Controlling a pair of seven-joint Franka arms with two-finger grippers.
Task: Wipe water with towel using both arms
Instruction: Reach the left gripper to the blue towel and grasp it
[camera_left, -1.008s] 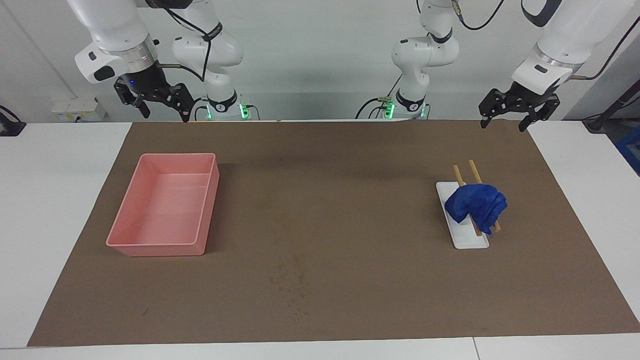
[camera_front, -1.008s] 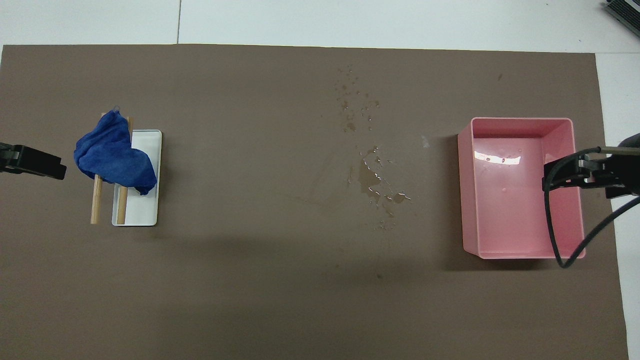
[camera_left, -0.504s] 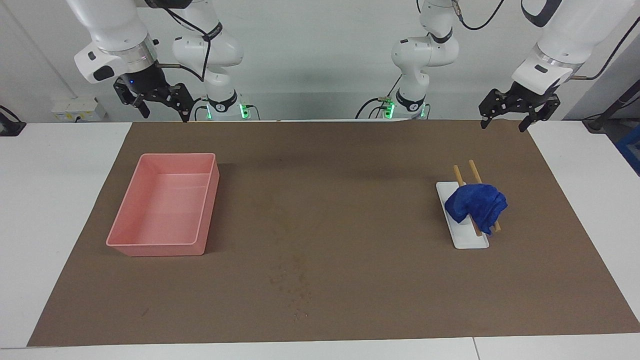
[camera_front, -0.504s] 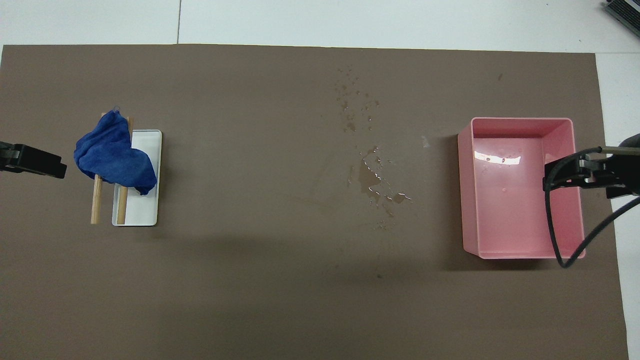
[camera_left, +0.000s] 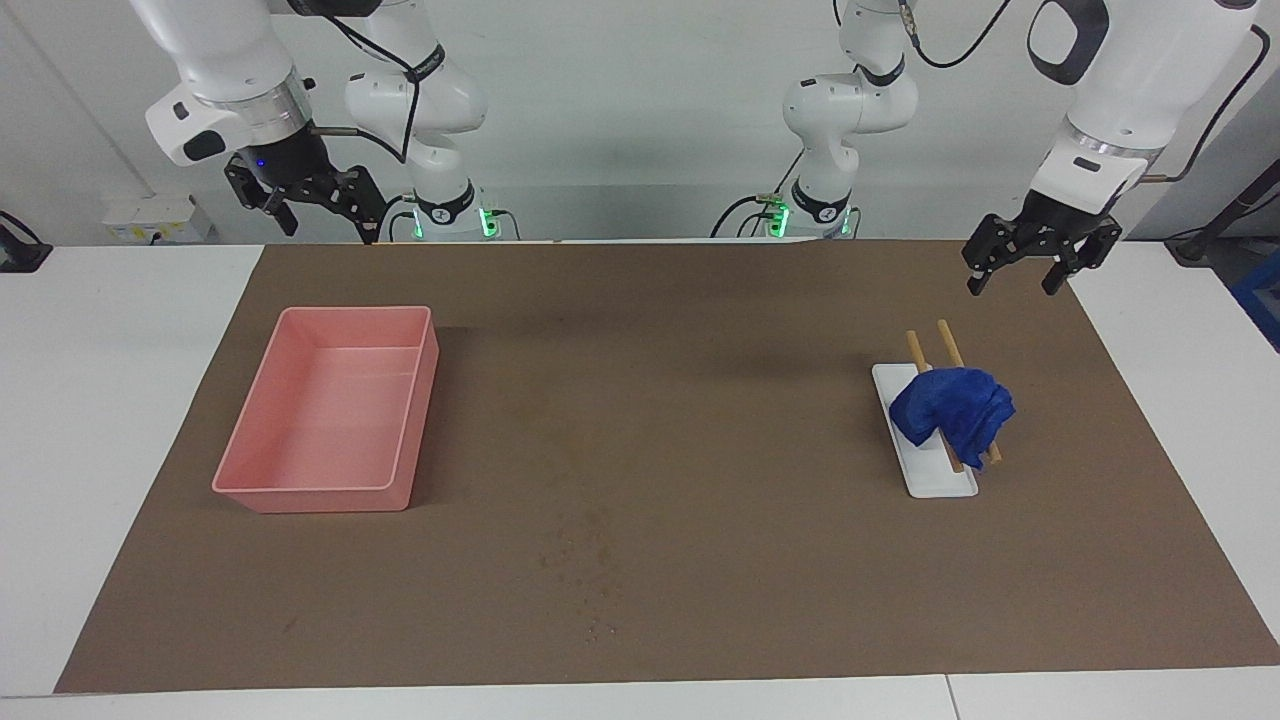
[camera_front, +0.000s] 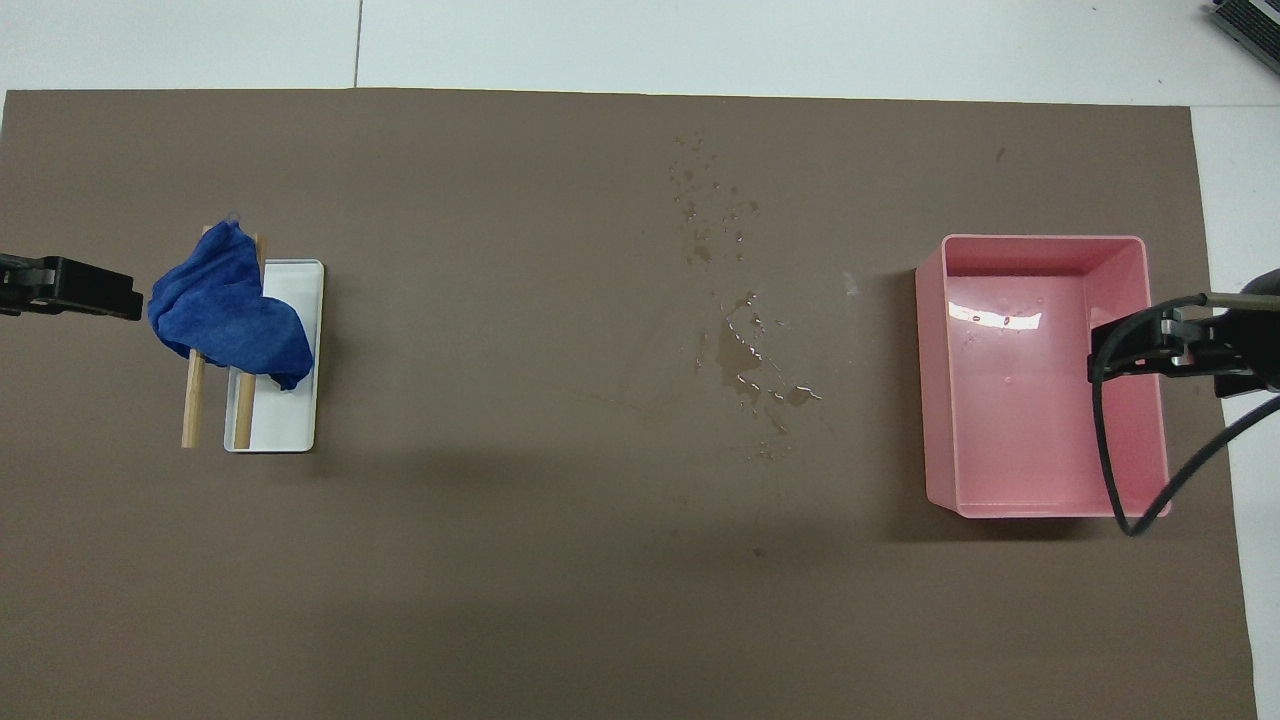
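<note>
None of the wiping is done: you see the water (camera_front: 735, 330) mid-mat, the towel (camera_left: 952, 410) draped untouched on two sticks (camera_left: 948, 352). Left gripper (camera_left: 1030, 270), fingers spread and empty, hangs near it; right gripper (camera_left: 318, 212), also spread, waits.

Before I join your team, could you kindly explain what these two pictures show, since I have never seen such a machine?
These are two white robot arms at a table, each ending in a black two-fingered tool. One picture looks at them from across the table; the other looks down from above their end. The left tool hangs open over the brown mat, near the blue towel. The right tool waits open in the air near the pink tray. Neither holds anything. The towel is draped over two wooden sticks, one over a small white tray, the other beside it. Spilled water lies mid-mat, farther from the robots than the towel, waiting to be wiped.
</note>
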